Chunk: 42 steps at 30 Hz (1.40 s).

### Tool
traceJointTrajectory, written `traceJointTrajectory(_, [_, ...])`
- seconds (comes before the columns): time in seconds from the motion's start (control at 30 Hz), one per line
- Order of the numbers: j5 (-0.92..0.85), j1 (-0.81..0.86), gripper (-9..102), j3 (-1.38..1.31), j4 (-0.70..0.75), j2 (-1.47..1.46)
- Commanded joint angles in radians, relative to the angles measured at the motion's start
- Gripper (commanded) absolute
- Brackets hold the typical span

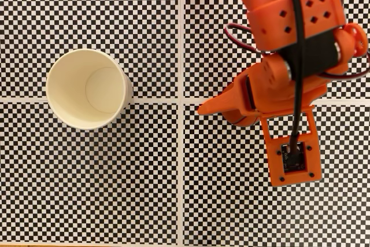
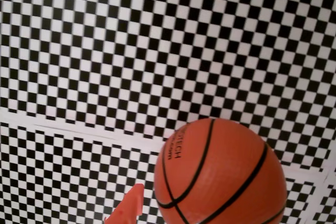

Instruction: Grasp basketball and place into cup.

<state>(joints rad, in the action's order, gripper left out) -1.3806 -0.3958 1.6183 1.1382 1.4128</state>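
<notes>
In the fixed view, the round cream-white paper cup stands upright on the black-and-white checkered counter, well apart from the boxy orange robot arm to its right; the ball is partly hidden there. The wrist view shows more of the small orange basketball with black seam lines, just beside an orange tip of the gripper. I cannot tell whether the gripper is clenched or released.

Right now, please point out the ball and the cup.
ball [image 2: 220, 174]: wrist view, on its orange front surface.
cup [image 1: 68, 105]: fixed view, on its inner wall near the rim.
</notes>
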Motion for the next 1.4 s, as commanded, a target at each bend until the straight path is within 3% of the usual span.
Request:
traceJointTrajectory(0.0, [-0.009,0.008,62,0.002,-0.021,0.008])
traceJointTrajectory(0.53, [-0.014,0.021,59,0.097,-0.117,0.002])
traceJointTrajectory(1.37, [0.077,0.02,26,0.204,-0.175,0.094])
